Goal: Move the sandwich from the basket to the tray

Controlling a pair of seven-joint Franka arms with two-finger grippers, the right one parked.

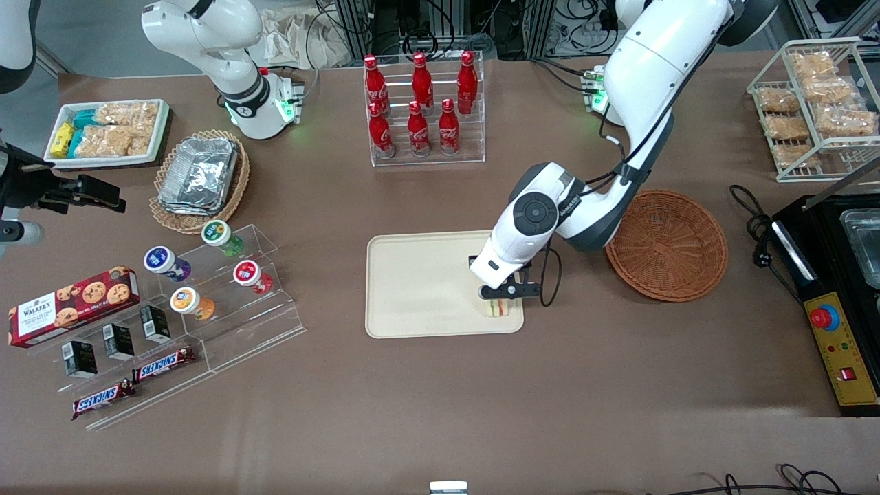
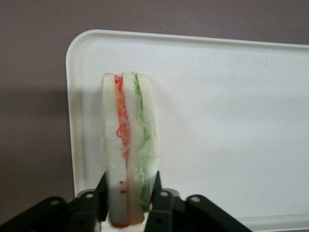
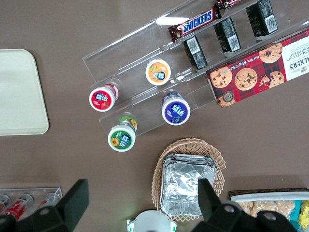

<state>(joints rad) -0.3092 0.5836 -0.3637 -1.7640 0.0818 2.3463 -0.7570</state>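
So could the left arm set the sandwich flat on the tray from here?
Probably yes: the end effector grips the sandwich directly over the beige tray, near its corner, with nothing beneath.

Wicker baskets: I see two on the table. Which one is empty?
The reddish-brown basket beside the tray is empty; the lighter tan basket holds foil containers. The gripper holds the sandwich over the tray.

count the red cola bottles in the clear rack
6, all upright in the clear rack: three in the row farther from the front camera, three in the nearer row. None seems hidden. The claw holds the sandwich over the tray.
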